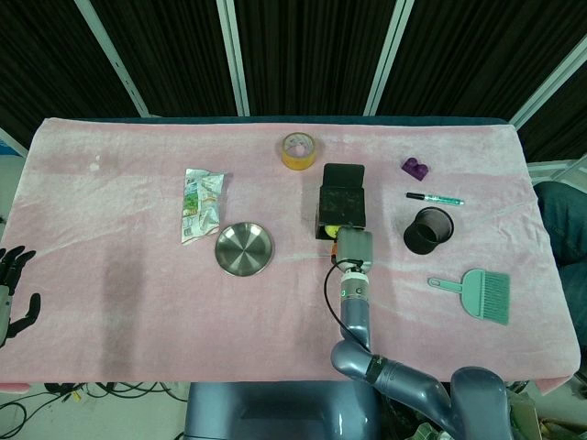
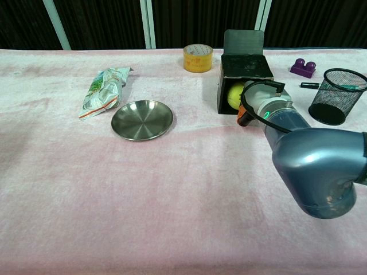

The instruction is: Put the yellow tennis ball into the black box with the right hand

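Yellow tennis ball (image 2: 234,95) in black box (image 2: 246,69) mouth, light, felted, springy; my right hand (image 2: 256,102) hides finger state, cannot tell.

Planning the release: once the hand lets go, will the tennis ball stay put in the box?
The tennis ball is round, so it will probably roll. It sits at the open front of the black box, lying on its side with no visible lip, so it may roll out. Its felt and the soft pink cloth should slow it.
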Available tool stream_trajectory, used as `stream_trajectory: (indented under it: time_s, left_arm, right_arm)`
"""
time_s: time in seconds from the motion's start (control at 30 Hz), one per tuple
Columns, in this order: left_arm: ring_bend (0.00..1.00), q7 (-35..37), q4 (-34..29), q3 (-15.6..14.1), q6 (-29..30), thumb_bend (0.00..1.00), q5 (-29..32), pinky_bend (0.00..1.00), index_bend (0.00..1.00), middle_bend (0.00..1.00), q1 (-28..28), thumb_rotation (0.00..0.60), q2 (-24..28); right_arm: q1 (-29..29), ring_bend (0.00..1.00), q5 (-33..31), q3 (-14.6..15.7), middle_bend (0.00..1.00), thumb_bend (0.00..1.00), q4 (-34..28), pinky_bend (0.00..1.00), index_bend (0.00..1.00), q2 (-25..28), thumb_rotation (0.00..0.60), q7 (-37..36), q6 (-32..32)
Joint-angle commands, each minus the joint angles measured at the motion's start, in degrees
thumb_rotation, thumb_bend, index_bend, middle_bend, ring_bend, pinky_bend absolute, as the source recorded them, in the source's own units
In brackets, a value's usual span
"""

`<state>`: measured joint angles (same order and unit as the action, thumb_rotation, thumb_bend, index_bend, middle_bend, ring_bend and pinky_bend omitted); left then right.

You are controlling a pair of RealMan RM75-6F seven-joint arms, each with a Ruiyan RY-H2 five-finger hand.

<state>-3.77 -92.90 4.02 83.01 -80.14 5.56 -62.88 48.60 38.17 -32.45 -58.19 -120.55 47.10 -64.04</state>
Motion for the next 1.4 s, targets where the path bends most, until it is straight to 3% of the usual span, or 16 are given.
stream_trajectory:
  time_s: [0.03, 0.57, 0.93, 1.07, 1.23, 1.4]
  left_arm:
    - [0.01, 0.0, 0.0, 0.1, 0.0, 0.49, 0.1, 0.02, 0.12, 0.08, 0.0, 0.6, 0.0]
    - [0.01, -0.2, -0.1, 0.2, -0.2, 0.49, 0.5, 0.02, 0.12, 0.08, 0.0, 0.6, -0.1]
    - [0.01, 0.1, 0.0, 0.2, -0.2, 0.49, 0.5, 0.02, 0.12, 0.08, 0.0, 0.6, -0.1]
    - [0.01, 0.1, 0.0, 0.2, -0.2, 0.49, 0.4, 0.02, 0.12, 0.08, 0.0, 0.6, 0.0]
    - [0.01, -0.3, -0.4, 0.1, -0.2, 0.49, 0.2, 0.02, 0.12, 0.08, 0.0, 0.6, 0.0]
    - [0.01, -0.4, -0.4, -0.1, 0.0, 0.49, 0.0, 0.02, 0.12, 0.08, -0.1, 0.6, -0.1]
  right_arm:
    - [0.6, 0.98, -0.6, -0.2, 0.96, 0.72, 1.1, 1.0, 1.0, 0.0, 0.6, -0.3, 0.4]
    - [2.9, 0.98, -0.9, 0.6, 0.96, 0.72, 6.7, 1.0, 1.0, -2.0, 0.6, -3.3, 0.8]
    - [2.7, 0.98, 0.2, 1.2, 0.96, 0.72, 4.9, 1.0, 1.0, -1.8, 0.6, -3.4, -1.8]
    - [1.4, 0.98, -0.9, 1.7, 0.96, 0.71, 1.7, 1.0, 1.0, -0.5, 0.6, -1.5, -2.8]
    - [-1.5, 0.94, -3.7, 3.0, 0.93, 0.67, -7.2, 0.99, 1.0, 3.2, 0.6, 3.0, -4.8]
    - [-6.0, 0.78, -5.7, 4.7, 0.74, 0.6, -21.7, 0.87, 1.0, 10.1, 0.6, 6.2, -8.3]
